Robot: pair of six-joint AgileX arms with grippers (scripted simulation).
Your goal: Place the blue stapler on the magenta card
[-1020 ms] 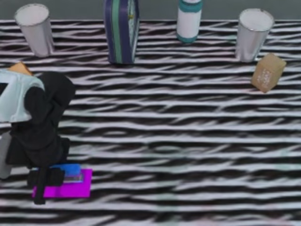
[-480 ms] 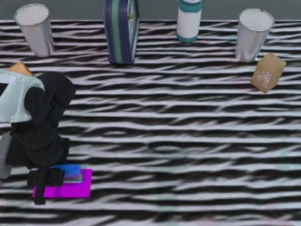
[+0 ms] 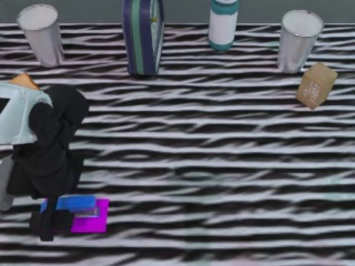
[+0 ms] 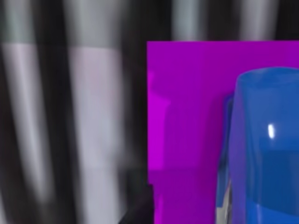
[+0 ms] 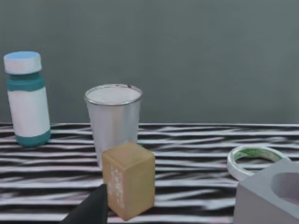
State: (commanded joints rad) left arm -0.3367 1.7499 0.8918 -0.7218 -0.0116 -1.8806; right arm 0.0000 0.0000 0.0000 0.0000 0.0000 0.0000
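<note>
Stapler, blue and small, lies on the magenta card at the near left corner of the counter. From above, its blue top runs along the card's far edge, with silvery metal showing beside it toward the card's right end. The left wrist view shows the stapler sitting on the card with plain magenta spread out beside it.

My left gripper hangs over the card's left end, its dark body covering that part of the card and the stapler's left end. I cannot tell whether its fingers are apart or clamped on the stapler, since neither the top view nor the wrist view shows them clearly. My right arm is parked out of the top view; its wrist camera looks across at a tan block, a metal cup and a white bottle.

I judge this to be the release step, with the placing nearly complete. The next move calls for the fingers to be clear of the stapler, then a straight lift so the stapler is not dragged off the thin card.
</note>
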